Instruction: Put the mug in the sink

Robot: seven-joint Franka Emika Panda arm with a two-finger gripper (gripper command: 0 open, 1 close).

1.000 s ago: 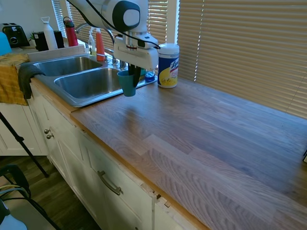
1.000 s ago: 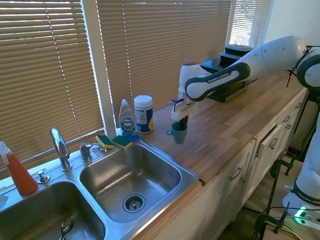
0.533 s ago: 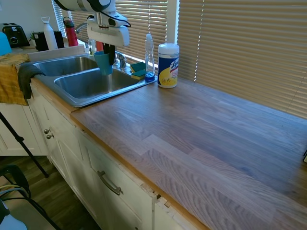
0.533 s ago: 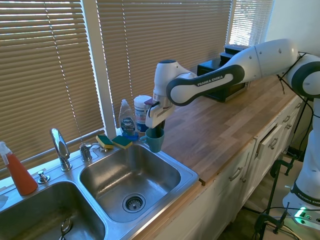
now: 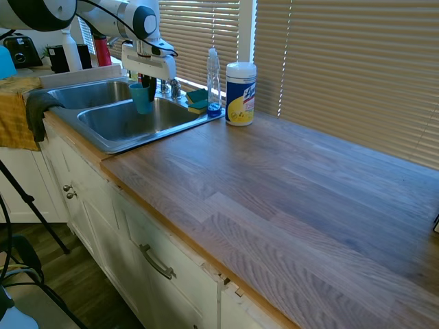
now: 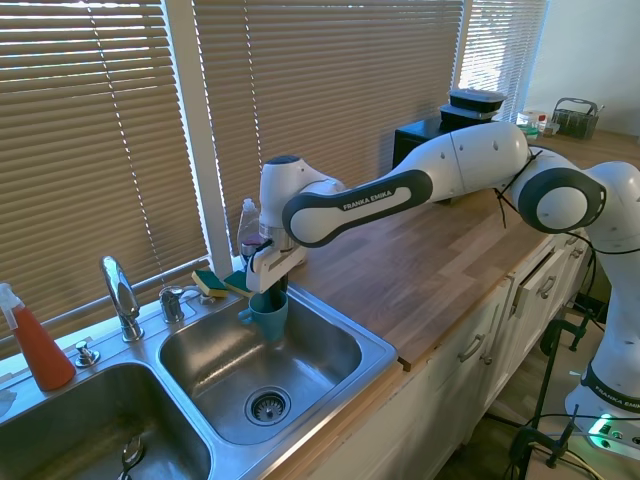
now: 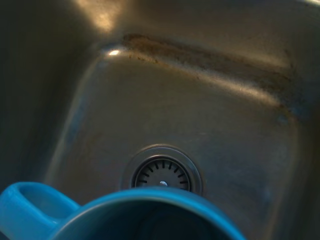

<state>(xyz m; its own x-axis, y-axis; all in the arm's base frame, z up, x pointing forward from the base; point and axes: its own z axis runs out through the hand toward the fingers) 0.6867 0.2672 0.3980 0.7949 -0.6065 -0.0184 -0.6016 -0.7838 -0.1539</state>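
Hanging over the near basin of the sink [image 6: 378,352], the gripper [image 6: 268,292] is clenched on the rim of the teal mug [image 6: 266,316], one finger inside the cup and one outside, as far as the second exterior view shows. The mug is upright and off the steel, above the back part of that basin, near the sponges [image 6: 228,284] and the dish soap bottle [image 5: 214,79] on the rim behind it. From the wrist view the drain [image 7: 162,173] sits just past the mug's lip, and a handle [image 7: 35,205] sticks out to one side. To finish well, I judge the arm should go straight down, keeping the mug vertical and clear of the basin's back wall, until the base rests on the floor, and only then let the fingers part. Setting it beside the drain rather than on it would likely give a flatter seat. Letting go while it hangs risks a bounce or tip; lifting out straight up avoids catching the rim or handle.
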